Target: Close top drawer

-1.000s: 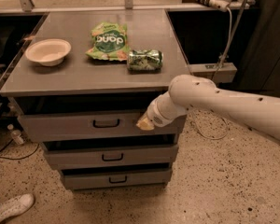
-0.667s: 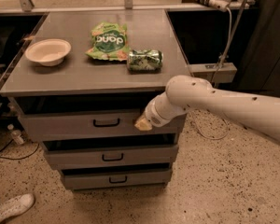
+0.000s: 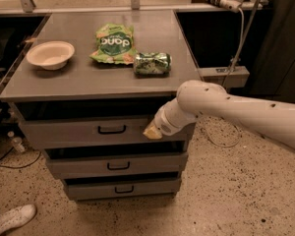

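Observation:
The top drawer (image 3: 78, 130) is a wide grey metal drawer with a small black loop handle (image 3: 111, 130) at its centre. It stands out a little from the cabinet, with a dark gap above its front panel. My gripper (image 3: 152, 131) is at the end of the white arm that reaches in from the right. Its tan tip rests against the right part of the top drawer's front panel.
Two more grey drawers (image 3: 118, 165) sit below. On the cabinet top (image 3: 78, 82) are a white bowl (image 3: 50, 54), a green chip bag (image 3: 113, 44) and a green can (image 3: 152, 63) on its side. A white shoe (image 3: 12, 218) is on the floor at the lower left.
The arm has moved slightly left, and the gripper tip stays against the drawer front. The drawer's position looks about the same.

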Available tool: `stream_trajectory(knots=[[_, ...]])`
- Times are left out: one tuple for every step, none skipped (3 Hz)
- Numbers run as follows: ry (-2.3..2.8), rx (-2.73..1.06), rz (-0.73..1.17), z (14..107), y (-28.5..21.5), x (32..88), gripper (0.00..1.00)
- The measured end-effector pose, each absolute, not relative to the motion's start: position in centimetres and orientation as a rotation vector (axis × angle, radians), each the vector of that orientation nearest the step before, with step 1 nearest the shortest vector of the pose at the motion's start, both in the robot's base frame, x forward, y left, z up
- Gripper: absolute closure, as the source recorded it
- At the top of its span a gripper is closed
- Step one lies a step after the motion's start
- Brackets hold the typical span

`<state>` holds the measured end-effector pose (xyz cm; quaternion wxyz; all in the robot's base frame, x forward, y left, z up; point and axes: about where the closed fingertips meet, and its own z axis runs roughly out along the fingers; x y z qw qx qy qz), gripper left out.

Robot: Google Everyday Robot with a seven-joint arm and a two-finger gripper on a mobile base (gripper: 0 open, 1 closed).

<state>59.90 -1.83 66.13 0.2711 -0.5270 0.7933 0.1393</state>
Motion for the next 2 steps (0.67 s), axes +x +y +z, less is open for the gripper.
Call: stream_trajectory(knots=[[2.288,-1.295,0.342,67.1,-6.8,55.3,1.0],[2.326,-1.28,0.327,67.3,-7.2,53.4,0.81]])
